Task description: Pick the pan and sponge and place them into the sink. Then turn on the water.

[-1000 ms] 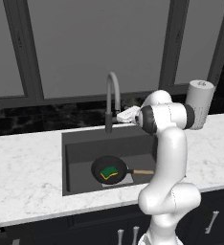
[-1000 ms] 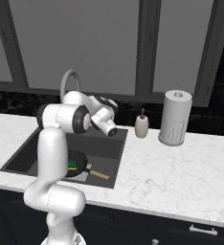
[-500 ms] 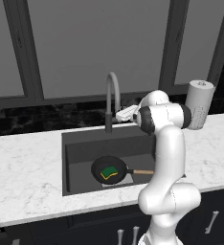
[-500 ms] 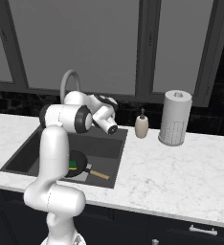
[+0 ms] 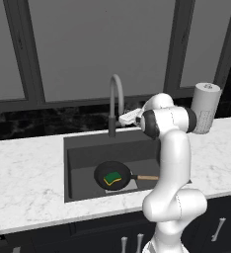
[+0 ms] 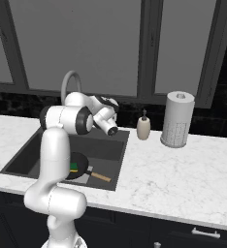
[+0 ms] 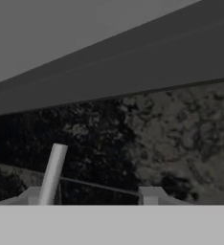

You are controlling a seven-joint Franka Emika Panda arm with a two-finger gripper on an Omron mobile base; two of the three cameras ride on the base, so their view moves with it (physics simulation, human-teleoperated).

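The black pan (image 5: 112,175) lies on the floor of the dark grey sink (image 5: 83,158), its wooden handle (image 5: 147,177) pointing right. The green and yellow sponge (image 5: 112,178) rests inside the pan. From the right base view the arm covers part of the pan (image 6: 79,164) and the sponge (image 6: 73,167). My gripper (image 5: 123,118) hangs above the basin's back edge, right beside the grey gooseneck faucet (image 5: 116,99). In the hand view the gripper (image 7: 92,196) is open, with a light grey rod (image 7: 52,173) of the faucet just inside the left fingertip. The water is out of view.
A paper towel roll (image 6: 177,119) and a beige soap bottle (image 6: 143,127) stand on the white marble counter (image 6: 183,174) to the right of the sink. A dark backsplash and window frames rise directly behind the faucet.
My hand has edged slightly closer to the faucet. Pan and sponge have stayed where they were in the sink.
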